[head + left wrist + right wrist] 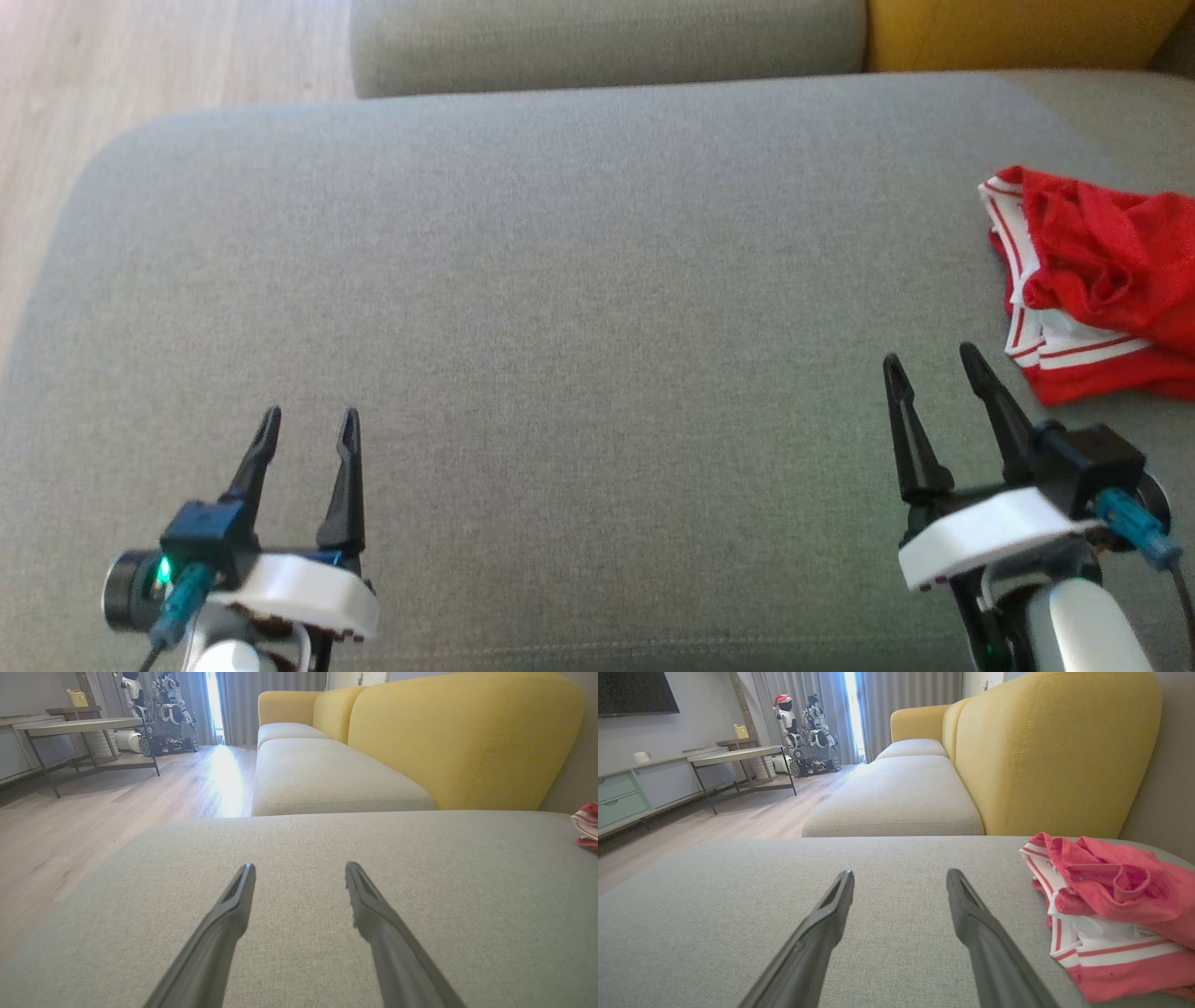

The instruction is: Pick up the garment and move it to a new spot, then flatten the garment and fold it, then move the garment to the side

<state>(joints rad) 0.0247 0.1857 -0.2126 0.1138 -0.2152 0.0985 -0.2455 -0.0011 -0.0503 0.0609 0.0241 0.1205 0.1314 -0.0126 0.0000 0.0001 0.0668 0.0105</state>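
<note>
The garment (1097, 280) is seen crumpled just right of the right gripper (931, 354), its fingers spread, apparently readied for a pickup. The left gripper (311, 412) is held open too, well apart from it.

This is a home living room — a yellow-backed sofa (1045, 751) at right, long grey curtains (901, 700) at top, a wall television (635, 693) upper left, pale wood floor (752, 816).

My head camera looks steeply down onto the grey cushion (579, 280) from above. Each wrist camera sits low and close over that same cushion, facing along it toward the yellow sofa back (467, 742). All three catch the red garment (1092, 280) at right.
</note>
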